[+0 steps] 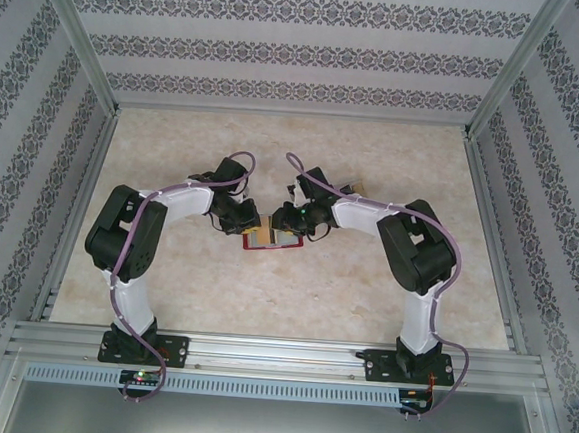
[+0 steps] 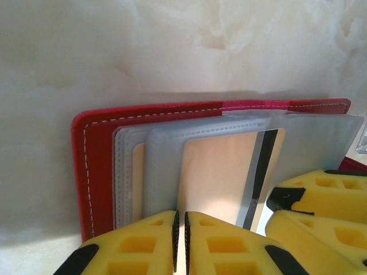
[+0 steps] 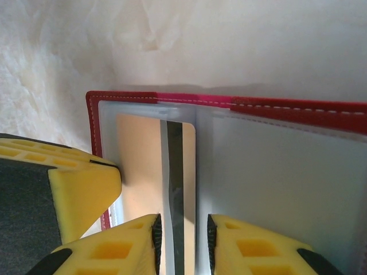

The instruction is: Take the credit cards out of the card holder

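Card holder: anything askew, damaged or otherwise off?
Nothing looks damaged. The red card holder lies open on the table, and its clear sleeves are fanned apart rather than stacked flat, one holding a tan credit card with a dark stripe. The left gripper and right gripper crowd the same card.

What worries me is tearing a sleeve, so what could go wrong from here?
1. The right end effector straddles the striped card, which sits inside its clear sleeve; closing might pinch plastic too and drag the card holder.
2. The left end effector sits very close beside it; the two could collide.
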